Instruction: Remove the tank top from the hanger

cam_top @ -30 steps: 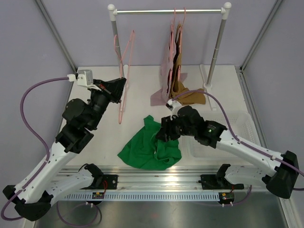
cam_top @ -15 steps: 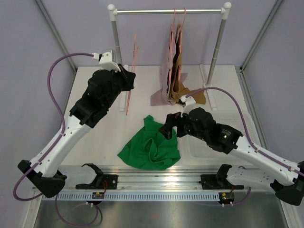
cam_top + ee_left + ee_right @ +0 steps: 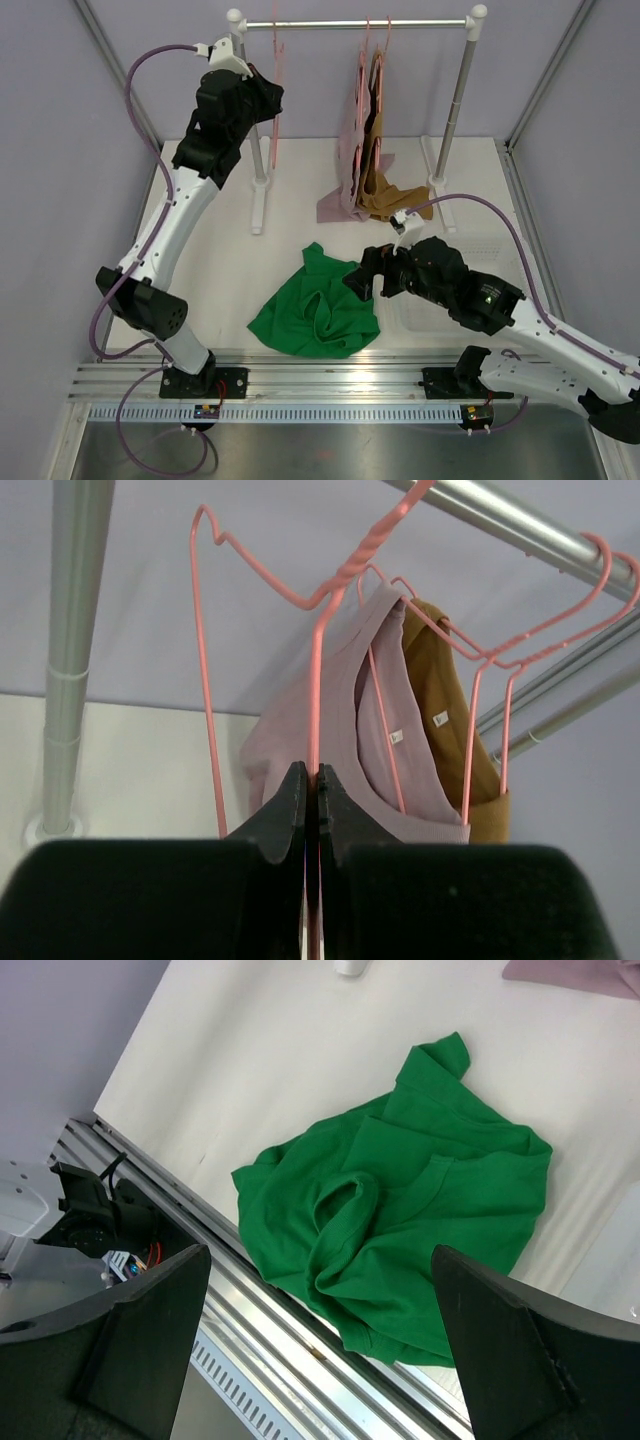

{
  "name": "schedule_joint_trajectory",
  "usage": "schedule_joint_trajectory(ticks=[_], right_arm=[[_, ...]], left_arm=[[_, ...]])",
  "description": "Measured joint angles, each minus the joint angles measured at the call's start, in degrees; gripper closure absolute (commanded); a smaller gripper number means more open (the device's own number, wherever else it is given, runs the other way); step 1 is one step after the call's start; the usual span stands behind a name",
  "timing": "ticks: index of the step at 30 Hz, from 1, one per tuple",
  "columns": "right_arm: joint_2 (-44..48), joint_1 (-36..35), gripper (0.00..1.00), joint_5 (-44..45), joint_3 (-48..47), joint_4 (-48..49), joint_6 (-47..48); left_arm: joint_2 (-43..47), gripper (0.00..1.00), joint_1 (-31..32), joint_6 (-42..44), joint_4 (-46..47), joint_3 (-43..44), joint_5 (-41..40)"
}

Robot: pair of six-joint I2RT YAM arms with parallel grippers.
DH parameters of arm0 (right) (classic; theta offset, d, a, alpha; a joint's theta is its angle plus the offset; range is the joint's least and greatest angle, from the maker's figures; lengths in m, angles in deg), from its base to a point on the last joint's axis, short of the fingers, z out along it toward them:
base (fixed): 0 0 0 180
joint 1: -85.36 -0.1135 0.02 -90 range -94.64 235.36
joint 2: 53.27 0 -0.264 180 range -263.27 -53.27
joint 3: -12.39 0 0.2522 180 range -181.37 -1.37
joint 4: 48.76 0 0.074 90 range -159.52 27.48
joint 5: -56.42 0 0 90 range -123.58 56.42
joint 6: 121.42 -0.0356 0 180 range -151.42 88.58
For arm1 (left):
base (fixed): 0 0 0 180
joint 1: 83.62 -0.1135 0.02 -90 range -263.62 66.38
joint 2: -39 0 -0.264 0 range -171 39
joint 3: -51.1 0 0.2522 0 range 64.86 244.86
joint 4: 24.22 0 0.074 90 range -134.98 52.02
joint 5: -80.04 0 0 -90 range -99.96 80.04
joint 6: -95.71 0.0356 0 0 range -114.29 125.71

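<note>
A green tank top (image 3: pixel 318 308) lies crumpled on the table near the front edge; it also shows in the right wrist view (image 3: pixel 400 1235). My left gripper (image 3: pixel 268 100) is raised near the rail and shut on an empty pink wire hanger (image 3: pixel 315 670), whose hook (image 3: pixel 276 30) is at the rail (image 3: pixel 355 23). My right gripper (image 3: pixel 362 275) is open and empty, held above the right side of the green top.
A pink top (image 3: pixel 350 150) and a brown top (image 3: pixel 385 185) hang on pink hangers from the rail, their hems on the table. The rack's two posts (image 3: pixel 457 100) stand at the back. A clear tray (image 3: pixel 505 270) sits at the right.
My left arm has moved the empty hanger back to the rail. My right gripper has drawn back slightly to the right, away from the green top.
</note>
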Motion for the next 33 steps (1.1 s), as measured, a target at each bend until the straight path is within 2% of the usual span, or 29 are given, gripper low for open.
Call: schedule_joint_trajectory(ticks=[5,11,13,15,17,18,19,20,28,33], right_arm=[[-0.3,0.0,0.01,-0.5,2.2,0.4,-0.5],[-5.3,0.0,0.01,-2.5,2.4,1.1,-0.1],[-8.3,0.0,0.01,-3.5,2.3,1.3,0.3],[-11.2,0.0,0.0,-4.3,2.3,1.6,0.9],[-13.8,-0.1,0.0,-4.7,2.1,1.7,1.5],[-14.9,-0.1,0.01,-4.7,2.1,1.7,1.9],[-16.2,-0.2,0.0,-4.7,1.9,1.7,2.3],[-17.4,-0.3,0.0,-4.6,1.6,1.7,2.7],[-32.3,-7.4,0.0,0.1,-5.0,1.6,5.6],[-44.5,-10.4,0.0,3.7,-8.6,1.4,6.4]], left_arm=[[-7.8,1.0,-1.1,-0.2,0.7,7.9,2.4],[-8.4,0.98,-1.6,-2.5,2.0,4.5,3.1],[-7.6,0.79,-1.7,-3.0,2.4,2.1,3.0],[-7.1,0.52,-1.7,-3.3,2.5,0.7,3.1],[-6.6,0.43,-1.7,-3.7,2.5,-0.1,3.1],[-6.2,0.32,-1.7,-3.9,2.6,-0.4,3.1],[-5.4,0.14,-1.8,-3.7,2.7,-0.9,3.2],[-4.2,0.01,-1.8,-3.5,2.7,-1.7,3.1],[13.9,0.01,-1.8,-3.3,1.6,-10.2,0.7],[30.9,0.01,-1.8,-2.6,1.2,-21.9,-1.3]])
